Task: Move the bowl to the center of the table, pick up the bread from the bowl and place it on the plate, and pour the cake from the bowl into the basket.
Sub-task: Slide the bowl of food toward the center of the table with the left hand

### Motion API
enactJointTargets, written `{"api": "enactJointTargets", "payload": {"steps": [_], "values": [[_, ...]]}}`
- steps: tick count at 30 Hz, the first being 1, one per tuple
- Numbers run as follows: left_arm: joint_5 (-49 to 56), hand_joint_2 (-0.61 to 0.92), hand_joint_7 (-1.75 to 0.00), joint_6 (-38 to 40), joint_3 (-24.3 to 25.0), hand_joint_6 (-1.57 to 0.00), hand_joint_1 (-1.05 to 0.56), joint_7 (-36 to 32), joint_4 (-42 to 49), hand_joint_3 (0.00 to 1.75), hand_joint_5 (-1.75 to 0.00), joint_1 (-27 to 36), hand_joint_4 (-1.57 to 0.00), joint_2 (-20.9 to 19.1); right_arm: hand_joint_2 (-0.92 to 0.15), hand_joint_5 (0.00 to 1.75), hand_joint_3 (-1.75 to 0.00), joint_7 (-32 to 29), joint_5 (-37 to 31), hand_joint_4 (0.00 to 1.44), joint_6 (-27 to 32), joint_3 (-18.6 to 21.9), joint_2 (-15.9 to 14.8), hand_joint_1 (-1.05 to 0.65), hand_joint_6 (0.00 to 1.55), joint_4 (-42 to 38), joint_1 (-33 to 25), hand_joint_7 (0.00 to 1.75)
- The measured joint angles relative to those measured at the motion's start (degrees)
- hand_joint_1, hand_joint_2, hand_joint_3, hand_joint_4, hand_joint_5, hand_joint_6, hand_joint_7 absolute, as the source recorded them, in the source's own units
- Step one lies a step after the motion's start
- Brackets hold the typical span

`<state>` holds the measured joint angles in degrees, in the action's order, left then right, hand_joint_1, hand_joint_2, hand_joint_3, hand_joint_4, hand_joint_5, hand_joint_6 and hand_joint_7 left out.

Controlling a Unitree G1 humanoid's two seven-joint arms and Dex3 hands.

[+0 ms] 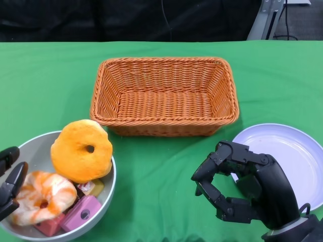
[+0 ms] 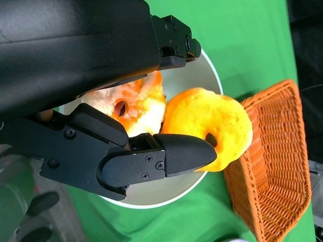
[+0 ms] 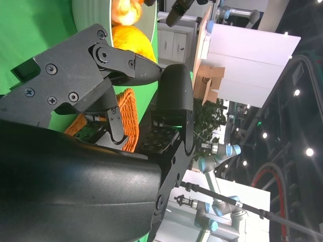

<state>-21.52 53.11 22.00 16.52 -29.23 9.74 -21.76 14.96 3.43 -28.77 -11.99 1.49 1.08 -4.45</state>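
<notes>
Two hands low and near me. Left hand (image 1: 10,184) sits at the bowl's (image 1: 108,194) left rim, fingers apart with the rim region between them in the wrist view; can't tell if it's actually clamping yet. Right hand (image 1: 242,189) hovers over bare green cloth, fingers curled in, holding nothing, just beside the plate (image 1: 298,161). Bowl is at the near left edge, not centred, so step one looks to be in hand. Inside: orange ring bread (image 1: 82,150) on top, a paler ring (image 1: 43,196) and pink cake pieces (image 1: 81,212) below. Next: firm rim grip, slide bowl right toward centre, level so nothing spills. Basket (image 1: 164,96) beyond, mid-table.
</notes>
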Motion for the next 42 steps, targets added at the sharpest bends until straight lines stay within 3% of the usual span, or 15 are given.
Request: {"api": "enactJointTargets", "payload": {"steps": [20, 42], "values": [[-3.7, 0.92, 0.0, 7.6, 0.5, -0.06, -0.78, -0.3, -2.4, 0.64, 0.0, -1.5, -0.03, 0.4, -0.58, 1.44, -0.79, -0.2, -0.3, 0.82, 0.0, -0.1, 0.0, -0.35, 0.79, 0.2, 0.0, 1.15], [-9.9, 0.92, 0.0, 5.9, 0.2, -0.03, -0.78, -0.3, -2.3, 0.65, 0.0, -1.1, -0.01, 3.0, -0.57, 1.43, -0.82, -0.6, -0.2, 0.83, -0.2, -0.3, 0.0, -0.33, 0.81, 0.2, 0.0, 1.11]]}}
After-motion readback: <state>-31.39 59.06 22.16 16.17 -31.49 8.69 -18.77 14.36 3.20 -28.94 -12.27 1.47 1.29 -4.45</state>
